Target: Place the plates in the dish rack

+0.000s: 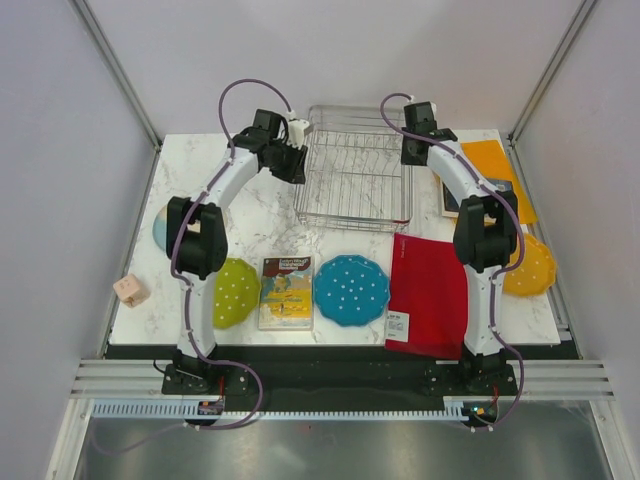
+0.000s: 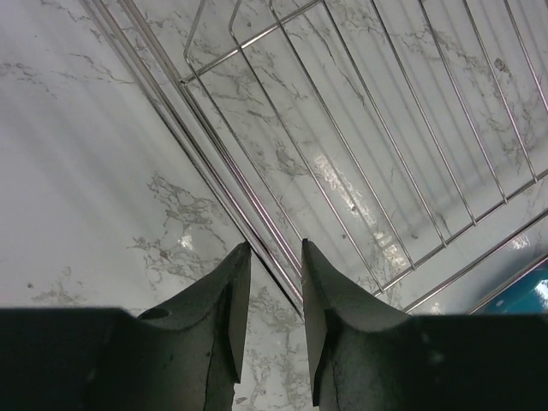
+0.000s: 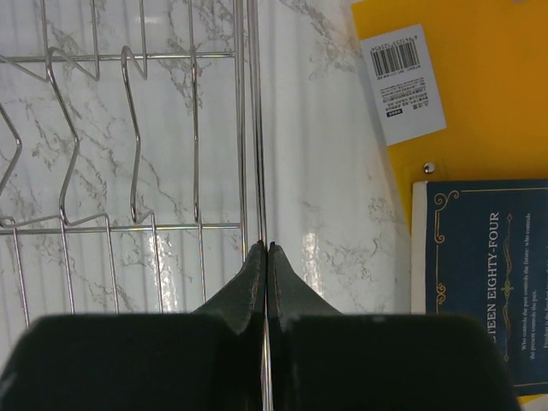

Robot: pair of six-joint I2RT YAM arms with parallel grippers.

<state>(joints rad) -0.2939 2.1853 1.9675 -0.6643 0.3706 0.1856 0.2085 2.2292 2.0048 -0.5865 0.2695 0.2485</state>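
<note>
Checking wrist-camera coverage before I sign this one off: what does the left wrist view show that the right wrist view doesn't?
Only left wrist: the left gripper, fingers apart astride the rim of the rack, and an edge of the blue plate. Only right wrist: the right gripper shut on a rim wire, a yellow folder with a barcode label, and a dark blue book. Both: the rack and the marble table.

The rack (image 1: 355, 170) is set on the table (image 1: 250, 215) at upper centre of the top view. Below it, from left to right, a plate (image 1: 238, 292), a book (image 1: 286, 291), a second plate (image 1: 351, 289) and a folder (image 1: 428, 295) are laid. A third plate (image 1: 538, 270) is seen at the right edge. A fourth plate (image 1: 159, 228) is seen at the left edge, partly hidden behind the left arm (image 1: 195, 238). A block (image 1: 131, 291) is placed at far left.
</note>
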